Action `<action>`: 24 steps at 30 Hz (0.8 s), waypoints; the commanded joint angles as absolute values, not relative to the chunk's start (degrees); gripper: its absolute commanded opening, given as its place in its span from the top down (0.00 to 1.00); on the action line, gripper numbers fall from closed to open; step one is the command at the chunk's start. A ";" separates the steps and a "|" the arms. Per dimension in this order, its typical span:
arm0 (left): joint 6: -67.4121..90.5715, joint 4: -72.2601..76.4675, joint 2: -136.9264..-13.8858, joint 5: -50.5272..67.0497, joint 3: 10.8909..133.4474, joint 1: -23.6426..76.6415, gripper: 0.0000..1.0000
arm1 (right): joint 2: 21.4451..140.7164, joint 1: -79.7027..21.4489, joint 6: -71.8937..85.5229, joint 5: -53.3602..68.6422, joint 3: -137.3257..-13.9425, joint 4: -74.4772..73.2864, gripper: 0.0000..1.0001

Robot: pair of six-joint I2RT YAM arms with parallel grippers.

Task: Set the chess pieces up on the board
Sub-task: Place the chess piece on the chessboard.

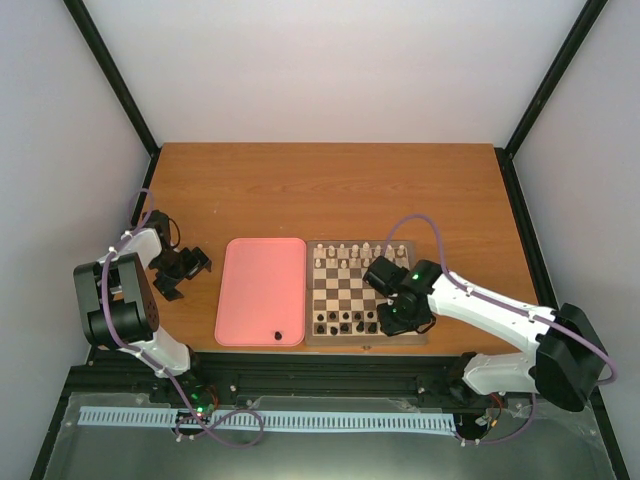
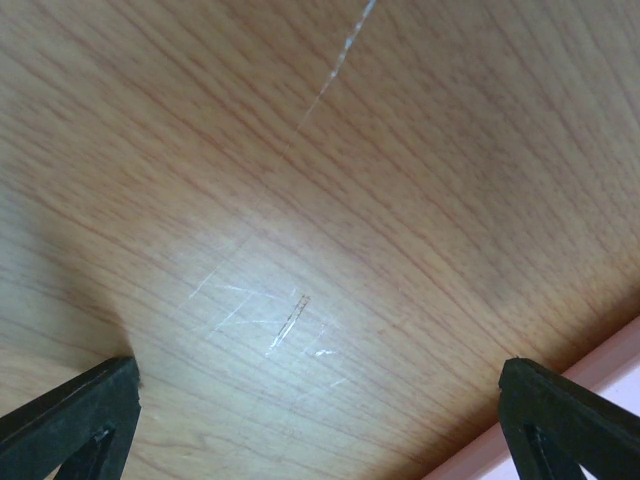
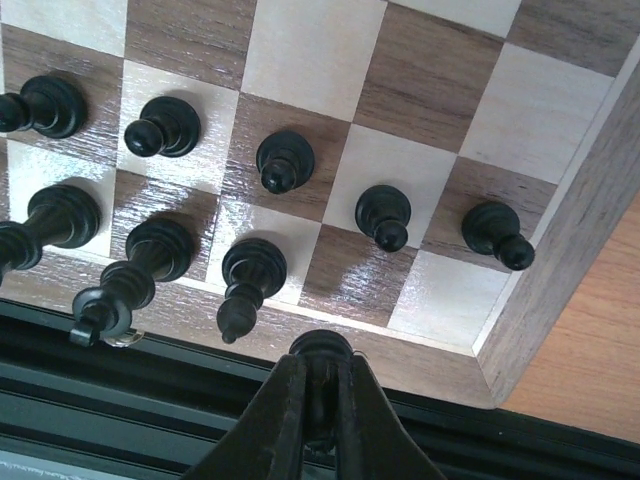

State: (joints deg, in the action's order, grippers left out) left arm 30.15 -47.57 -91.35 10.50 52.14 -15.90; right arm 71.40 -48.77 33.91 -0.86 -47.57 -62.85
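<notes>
While at board (image 3: pixel 312 52), pincer (image 3: pixel 320 372) round piece (image 3: pixel 322 345).

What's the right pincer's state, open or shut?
Shut. In the right wrist view, the right pincer has both fingers pressed against a dark chess piece, whose round base shows just beyond their tips.

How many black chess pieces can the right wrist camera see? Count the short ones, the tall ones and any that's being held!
short black pieces standing on the board: 5
tall black pieces standing on the board: 3
black piece pinched in the jaws of the right gripper: 1
Total: 9
</notes>
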 commanded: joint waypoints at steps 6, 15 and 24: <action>29.53 -47.55 -92.33 9.69 53.79 -15.65 0.00 | 73.18 -47.86 34.31 -2.17 -46.20 -60.18 0.94; 29.66 -47.47 -93.15 9.50 54.26 -15.64 0.00 | 73.73 -46.44 33.03 -2.46 -45.13 -59.66 0.93; 29.61 -47.38 -93.49 9.38 54.33 -15.64 0.00 | 74.41 -45.66 32.04 -2.19 -45.26 -58.92 0.90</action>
State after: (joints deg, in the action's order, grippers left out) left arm 30.17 -47.83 -92.38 10.00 53.06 -15.88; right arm 73.84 -46.41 32.42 -1.30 -45.36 -59.79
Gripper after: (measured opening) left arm 0.997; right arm 0.094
